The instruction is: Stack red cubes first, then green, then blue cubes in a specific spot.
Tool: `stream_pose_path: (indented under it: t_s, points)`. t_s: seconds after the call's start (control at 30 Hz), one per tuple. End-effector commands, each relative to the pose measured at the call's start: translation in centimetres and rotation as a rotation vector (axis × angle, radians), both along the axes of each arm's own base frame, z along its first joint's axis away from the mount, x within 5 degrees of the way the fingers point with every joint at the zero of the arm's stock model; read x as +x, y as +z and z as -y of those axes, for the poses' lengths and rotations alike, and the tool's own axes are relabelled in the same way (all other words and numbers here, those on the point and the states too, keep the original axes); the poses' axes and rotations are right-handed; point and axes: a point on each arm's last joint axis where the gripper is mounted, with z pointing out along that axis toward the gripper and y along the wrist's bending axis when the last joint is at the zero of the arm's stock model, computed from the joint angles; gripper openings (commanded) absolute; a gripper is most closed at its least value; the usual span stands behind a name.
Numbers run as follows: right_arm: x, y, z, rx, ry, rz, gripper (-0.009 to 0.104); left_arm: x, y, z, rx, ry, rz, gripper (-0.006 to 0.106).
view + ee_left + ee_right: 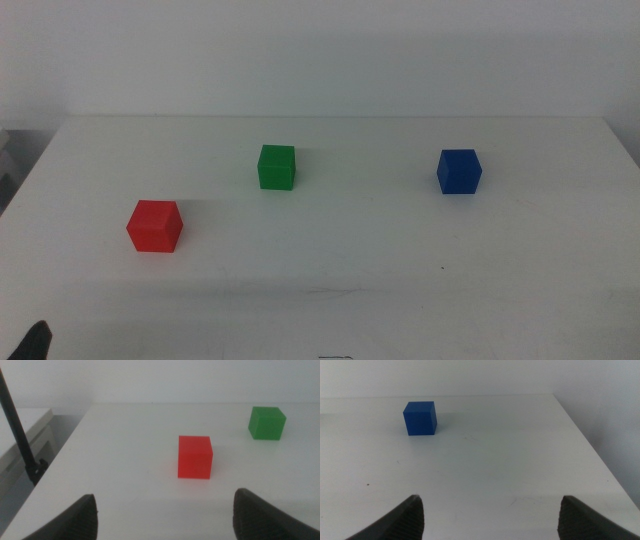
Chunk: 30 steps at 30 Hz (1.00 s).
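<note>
Three cubes stand apart on the white table. The red cube (155, 226) is at the front left, the green cube (277, 167) is farther back near the middle, and the blue cube (459, 171) is at the right. My left gripper (165, 512) is open and empty, raised well above the table near the table's front left corner, with the red cube (195, 457) ahead between its jaws and the green cube (267, 423) beyond. Only its tip (32, 342) shows in the middle view. My right gripper (490, 515) is open and empty, with the blue cube (420, 418) well ahead of it.
The white table (330, 260) ends at a far edge against a pale wall. Its left edge (55, 455) drops off beside a dark pole (17, 430). Its right edge (592, 445) runs close to the right gripper's side.
</note>
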Motion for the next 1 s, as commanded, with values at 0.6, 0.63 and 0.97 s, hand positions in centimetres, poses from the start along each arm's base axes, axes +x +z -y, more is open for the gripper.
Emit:
stream_pose_path:
  t_s: [0.6, 0.63, 0.97]
  points:
    - [-0.1, 1.4, 0.0, -0.019, -0.001, 0.117, 0.087, 7.4, 16.0, -0.2, -0.008, 0.038, -0.503, 0.091]
    - [-0.1, 1.4, 0.0, -0.019, -0.001, 0.117, 0.087, 8.1, 16.6, -0.1, -0.007, 0.039, -0.513, 0.091]
    - [-0.1, 1.4, 0.0, -0.019, -0.001, 0.117, 0.087, 15.5, 18.0, 0.4, -0.026, 0.018, -0.739, 0.091]
